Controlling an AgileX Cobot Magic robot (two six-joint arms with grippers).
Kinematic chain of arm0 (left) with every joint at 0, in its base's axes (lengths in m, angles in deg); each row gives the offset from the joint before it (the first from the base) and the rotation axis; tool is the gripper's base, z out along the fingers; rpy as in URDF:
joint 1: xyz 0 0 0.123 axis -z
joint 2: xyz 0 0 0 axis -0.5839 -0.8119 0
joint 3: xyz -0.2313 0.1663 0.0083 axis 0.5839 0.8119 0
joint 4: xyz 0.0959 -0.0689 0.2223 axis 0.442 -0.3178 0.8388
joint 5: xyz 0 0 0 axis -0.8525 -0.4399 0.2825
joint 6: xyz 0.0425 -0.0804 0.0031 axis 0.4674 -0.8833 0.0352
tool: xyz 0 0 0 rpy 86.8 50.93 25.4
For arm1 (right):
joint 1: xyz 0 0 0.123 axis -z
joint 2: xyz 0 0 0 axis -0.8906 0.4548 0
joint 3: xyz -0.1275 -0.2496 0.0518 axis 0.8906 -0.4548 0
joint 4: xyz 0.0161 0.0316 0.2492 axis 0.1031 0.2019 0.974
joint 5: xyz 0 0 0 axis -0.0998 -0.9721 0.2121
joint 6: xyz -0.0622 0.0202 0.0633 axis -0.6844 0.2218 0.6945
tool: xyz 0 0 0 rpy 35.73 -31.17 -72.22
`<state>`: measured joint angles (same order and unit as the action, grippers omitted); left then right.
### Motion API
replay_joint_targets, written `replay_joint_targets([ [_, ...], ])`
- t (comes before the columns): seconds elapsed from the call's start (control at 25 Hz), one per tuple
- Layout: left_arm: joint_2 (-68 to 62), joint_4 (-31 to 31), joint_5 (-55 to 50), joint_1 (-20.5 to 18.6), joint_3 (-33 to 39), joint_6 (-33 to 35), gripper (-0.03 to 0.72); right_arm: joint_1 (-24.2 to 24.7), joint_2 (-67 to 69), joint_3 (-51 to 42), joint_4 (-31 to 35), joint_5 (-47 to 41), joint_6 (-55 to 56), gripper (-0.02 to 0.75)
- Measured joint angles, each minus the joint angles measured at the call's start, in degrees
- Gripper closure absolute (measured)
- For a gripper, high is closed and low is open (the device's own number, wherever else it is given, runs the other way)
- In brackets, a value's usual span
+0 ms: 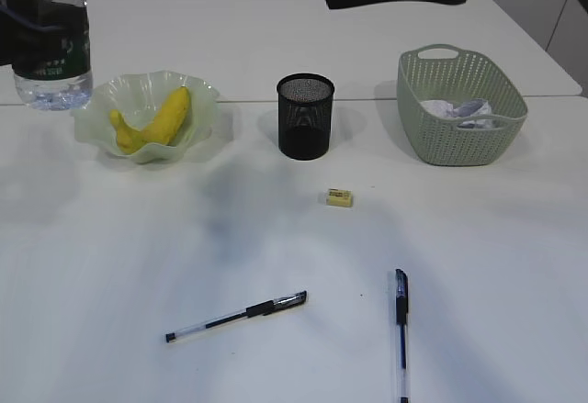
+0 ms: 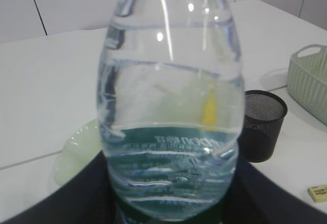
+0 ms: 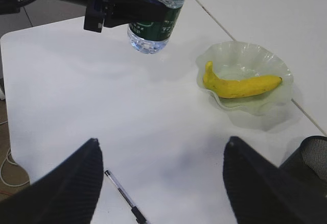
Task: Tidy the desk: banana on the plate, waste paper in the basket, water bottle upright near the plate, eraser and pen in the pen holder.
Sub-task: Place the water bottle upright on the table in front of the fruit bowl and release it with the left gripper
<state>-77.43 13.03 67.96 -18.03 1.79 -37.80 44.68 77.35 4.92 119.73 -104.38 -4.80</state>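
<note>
1. Upper left of the exterior view: my left gripper point(image 3: 134, 10) pinches the bottle point(image 1: 51, 36) at its green label. The bottle is upright. In the right wrist view its base hangs well clear of the desk point(image 1: 110, 265). I judge this step still under way: it is held up above the desk and needs lowering, setting down and letting go.
2. Left of centre: the banana point(image 1: 156, 123) lies in the plate. Done.
3. Centre: the holder point(image 1: 305, 116) stands upright in front of the seam. It looks empty, though the mesh is too dark to be sure.
4. Just right of centre, in front of the holder: the eraser point(image 1: 339, 198) lies on the desk. Left to do.
5. Lower centre: one pen point(image 1: 236, 316) lies slanted; lower right, a second pen point(image 1: 401, 330) lies nearly vertical in the frame. Both are left to do.
6. Upper right: the paper point(image 1: 459, 111) sits inside the basket point(image 1: 441, 146). Done.
7. My right gripper point(image 3: 161, 183) hangs with fingers spread and empty above the desk, near the plate in its wrist view. I judge it free for the eraser and pens.
</note>
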Motion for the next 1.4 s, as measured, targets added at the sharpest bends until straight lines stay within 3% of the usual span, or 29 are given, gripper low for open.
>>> replay_joint_targets([
  [0.32,-1.28,10.68,4.89,-0.21,4.32,-10.57,0.310,0.00,0.00,0.00,-0.78,-1.15,1.18,0.198],
  [1.08,-7.21,11.28,20.59,-2.01,10.39,-13.52,0.310,0.00,0.00,0.00,-3.23,-3.48,3.69,0.199],
  [1.4,-15.59,22.86,25.99,-3.43,10.39,-24.11,0.310,0.00,0.00,0.00,-5.61,-4.72,5.07,0.202],
])
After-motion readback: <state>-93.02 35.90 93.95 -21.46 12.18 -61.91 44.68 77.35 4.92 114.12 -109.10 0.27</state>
